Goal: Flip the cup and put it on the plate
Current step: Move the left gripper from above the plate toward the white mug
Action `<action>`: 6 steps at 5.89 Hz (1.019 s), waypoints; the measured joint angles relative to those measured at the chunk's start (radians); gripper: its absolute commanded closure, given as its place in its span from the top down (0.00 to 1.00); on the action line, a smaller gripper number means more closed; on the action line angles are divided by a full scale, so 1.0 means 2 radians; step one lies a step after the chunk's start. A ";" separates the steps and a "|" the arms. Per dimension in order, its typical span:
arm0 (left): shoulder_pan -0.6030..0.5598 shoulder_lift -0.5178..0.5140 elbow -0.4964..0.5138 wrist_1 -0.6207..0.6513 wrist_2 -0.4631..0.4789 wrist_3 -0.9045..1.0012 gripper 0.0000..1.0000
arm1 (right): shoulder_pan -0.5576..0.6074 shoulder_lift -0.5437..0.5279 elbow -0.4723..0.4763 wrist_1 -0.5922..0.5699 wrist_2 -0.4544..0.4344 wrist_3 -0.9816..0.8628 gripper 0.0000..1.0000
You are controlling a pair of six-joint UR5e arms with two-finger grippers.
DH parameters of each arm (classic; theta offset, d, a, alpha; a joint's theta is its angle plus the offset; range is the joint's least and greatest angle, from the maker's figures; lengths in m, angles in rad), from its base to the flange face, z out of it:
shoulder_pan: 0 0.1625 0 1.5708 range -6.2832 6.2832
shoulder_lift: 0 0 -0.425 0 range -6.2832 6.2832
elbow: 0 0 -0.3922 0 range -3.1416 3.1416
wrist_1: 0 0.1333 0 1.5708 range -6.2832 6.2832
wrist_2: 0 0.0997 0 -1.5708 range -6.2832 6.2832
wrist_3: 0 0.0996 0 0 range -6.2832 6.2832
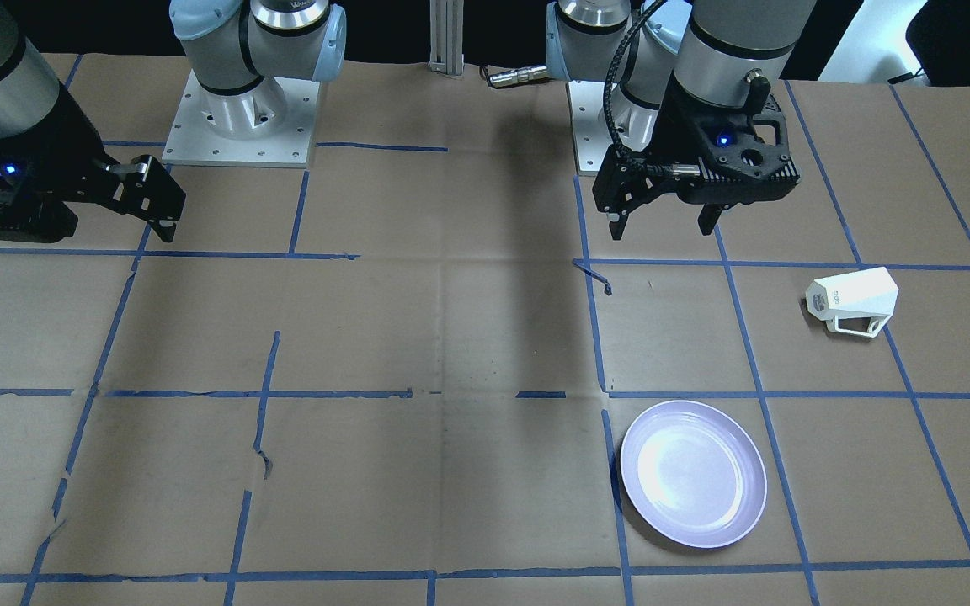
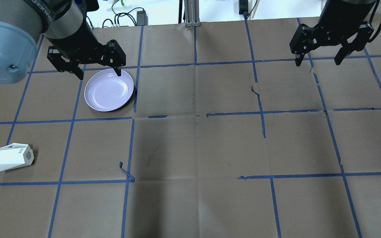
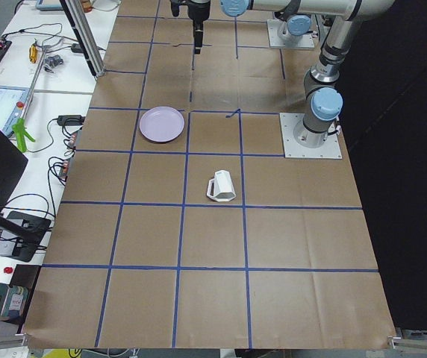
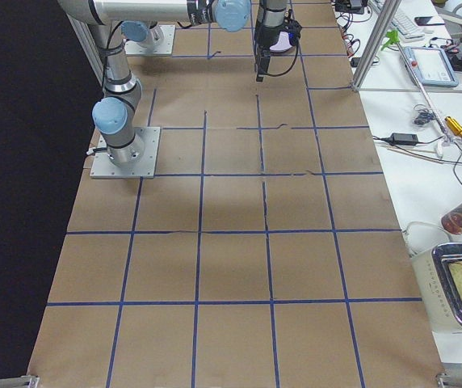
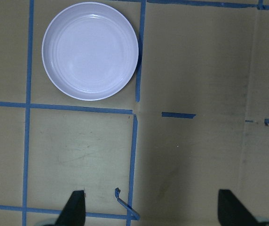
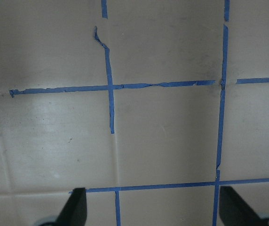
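The white faceted cup [image 1: 854, 296] lies on its side on the brown paper, its small base with the grey mark pointing toward the table's middle and its handle toward the operators' side. It also shows in the overhead view [image 2: 10, 158] and the exterior left view [image 3: 222, 186]. The lavender plate [image 1: 693, 473] is empty; it also shows in the overhead view [image 2: 109, 90] and the left wrist view [image 5: 90, 51]. My left gripper [image 2: 99, 75] is open and empty, held high, away from the cup. My right gripper [image 2: 317, 62] is open and empty over the other half of the table.
Blue tape lines grid the paper-covered table. A loose curl of tape [image 2: 126, 172] sticks up between cup and table middle. The two arm bases [image 1: 241, 118] stand at the robot's edge. Desks with cables and tools [image 4: 425, 129] border the operators' side.
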State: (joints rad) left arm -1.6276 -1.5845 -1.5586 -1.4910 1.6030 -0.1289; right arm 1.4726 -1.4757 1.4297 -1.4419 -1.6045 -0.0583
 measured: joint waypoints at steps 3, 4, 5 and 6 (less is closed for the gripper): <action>0.022 0.003 -0.002 0.000 0.000 0.040 0.99 | 0.000 0.000 0.000 0.000 0.000 0.000 1.00; 0.061 0.005 -0.004 -0.004 0.001 0.086 0.99 | 0.000 0.000 0.000 0.000 0.000 0.000 1.00; 0.119 0.007 -0.005 -0.011 0.001 0.146 0.99 | 0.000 0.000 0.000 0.000 0.000 0.000 1.00; 0.190 0.007 -0.005 -0.019 0.001 0.227 0.99 | 0.000 0.000 0.000 0.000 0.000 0.000 1.00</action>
State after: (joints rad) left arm -1.2481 -1.5708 -1.5689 -1.5286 1.6053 0.3250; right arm 1.4727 -1.4757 1.4297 -1.4418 -1.6045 -0.0583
